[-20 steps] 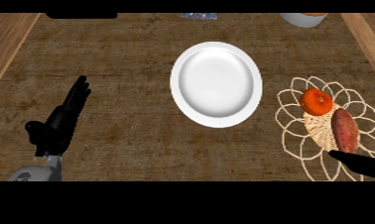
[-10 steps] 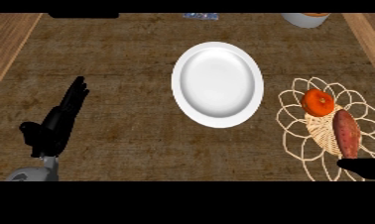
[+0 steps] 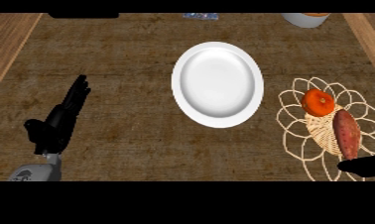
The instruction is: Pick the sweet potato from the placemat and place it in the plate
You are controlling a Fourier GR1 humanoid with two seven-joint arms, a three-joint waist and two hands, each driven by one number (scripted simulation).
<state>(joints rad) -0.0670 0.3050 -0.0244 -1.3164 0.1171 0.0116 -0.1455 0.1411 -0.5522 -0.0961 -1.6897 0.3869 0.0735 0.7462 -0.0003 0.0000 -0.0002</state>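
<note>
Sweet potato (image 3: 346, 133) lies on the placemat (image 3: 320, 128), right of the plate (image 3: 218, 84), long axis running near to far. Left hand (image 3: 60, 121) rests open; right hand (image 3: 359, 167) shows too little to tell.

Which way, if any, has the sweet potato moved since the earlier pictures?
No. The sweet potato lies on the placemat, just below the orange, as before.

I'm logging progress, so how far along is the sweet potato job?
Done: nothing yet; the plate is bare and the sweet potato lies on the placemat beside an orange fruit. In hand: the right robot hand sits at the lower right edge, next to the potato's near end. To do: grasp, lift, set it in the plate. The left robot hand rests open at left.
</note>
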